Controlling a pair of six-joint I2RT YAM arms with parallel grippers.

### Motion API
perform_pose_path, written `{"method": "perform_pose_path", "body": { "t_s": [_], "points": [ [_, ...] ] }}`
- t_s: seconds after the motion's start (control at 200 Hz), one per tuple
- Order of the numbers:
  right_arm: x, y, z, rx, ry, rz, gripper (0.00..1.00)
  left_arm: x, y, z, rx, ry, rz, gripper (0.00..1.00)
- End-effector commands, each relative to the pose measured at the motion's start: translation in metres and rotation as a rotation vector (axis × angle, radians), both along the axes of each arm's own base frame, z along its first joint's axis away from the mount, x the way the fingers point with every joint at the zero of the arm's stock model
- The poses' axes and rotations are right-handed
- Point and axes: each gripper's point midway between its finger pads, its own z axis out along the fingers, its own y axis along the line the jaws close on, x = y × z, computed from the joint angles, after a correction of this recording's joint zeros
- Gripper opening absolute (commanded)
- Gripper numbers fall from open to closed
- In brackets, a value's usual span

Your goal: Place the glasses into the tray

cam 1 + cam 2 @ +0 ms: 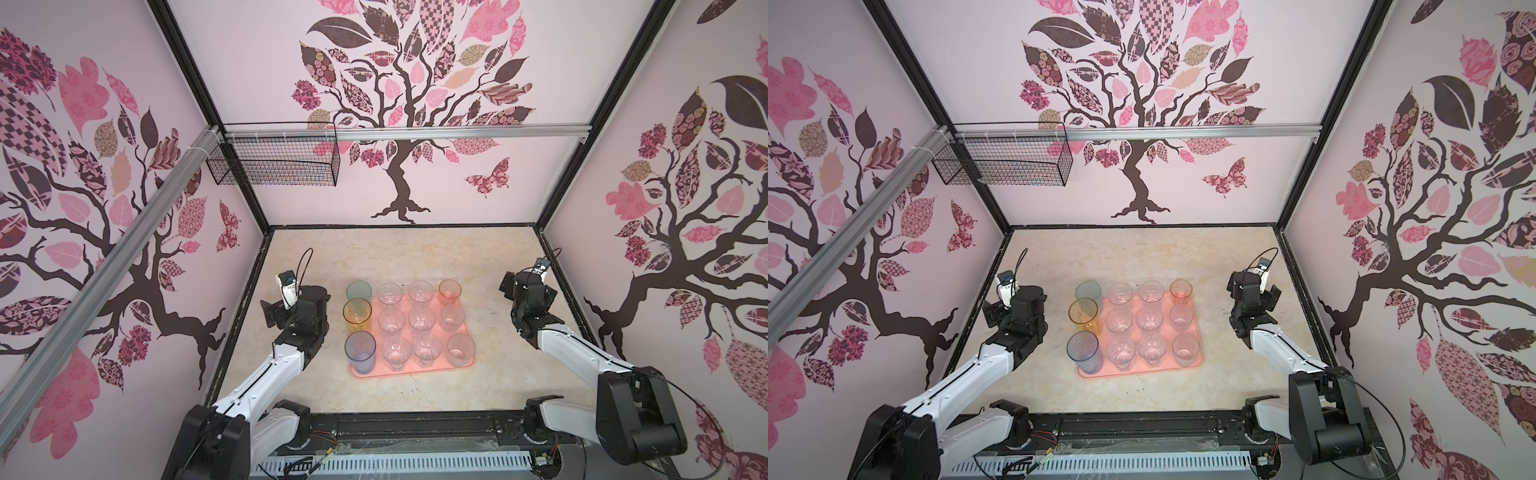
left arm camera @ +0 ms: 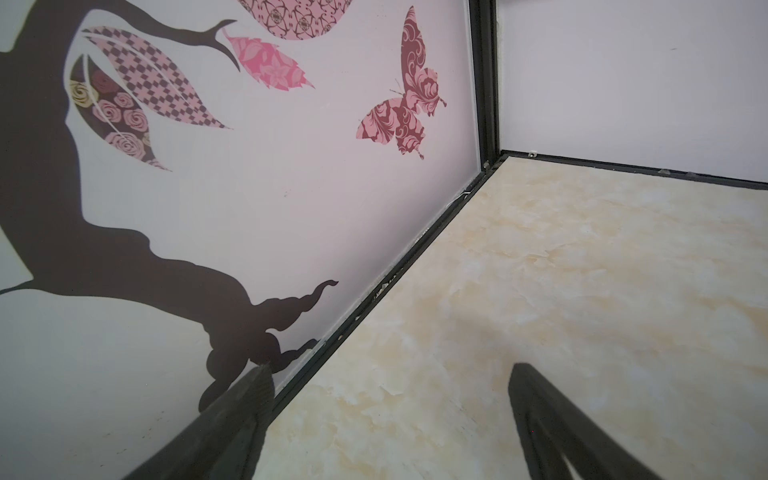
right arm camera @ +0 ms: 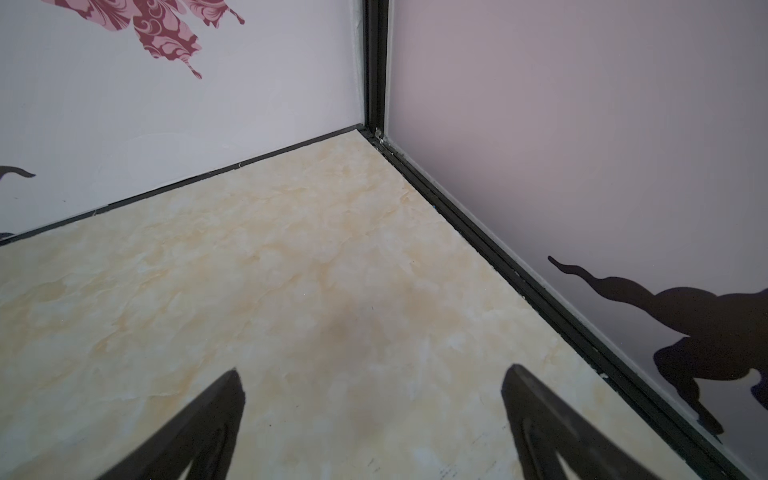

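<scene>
The salmon-pink tray lies mid-table in both top views. The glasses stand on it in rows. Along its left edge are a teal one, an amber one and a blue one. A small pinkish-orange one stands at the far right corner, and the rest are clear tumblers. My left gripper hovers left of the tray, open and empty, facing the left wall. My right gripper is right of the tray, open and empty over bare table. Neither wrist view shows a glass or the tray.
A black wire basket hangs on the back wall at the upper left. Patterned walls enclose the marbled table on three sides. A black rail runs along the front edge between the arm bases.
</scene>
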Motion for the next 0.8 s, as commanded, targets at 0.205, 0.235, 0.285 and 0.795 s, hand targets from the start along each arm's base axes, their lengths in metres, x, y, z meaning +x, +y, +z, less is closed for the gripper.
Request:
{"method": "perform_pose_path", "body": {
  "t_s": [0.205, 0.235, 0.285, 0.795],
  "points": [
    [0.010, -0.013, -0.025, -0.046, -0.071, 0.006, 0.99, 0.019, 0.002, -0.039, -0.064, -0.086, -0.036, 0.97],
    [0.012, -0.012, -0.027, -0.031, -0.080, 0.012, 1.00, 0.019, 0.007, -0.042, -0.110, -0.113, -0.030, 0.98],
    [0.017, -0.009, -0.035, -0.004, -0.063, 0.020, 0.99, 0.017, 0.016, -0.048, -0.185, -0.149, -0.015, 0.98],
    [0.022, 0.016, -0.041, 0.027, -0.152, 0.189, 1.00, 0.061, 0.008, -0.065, -0.261, -0.155, -0.280, 0.98]
  ]
}}
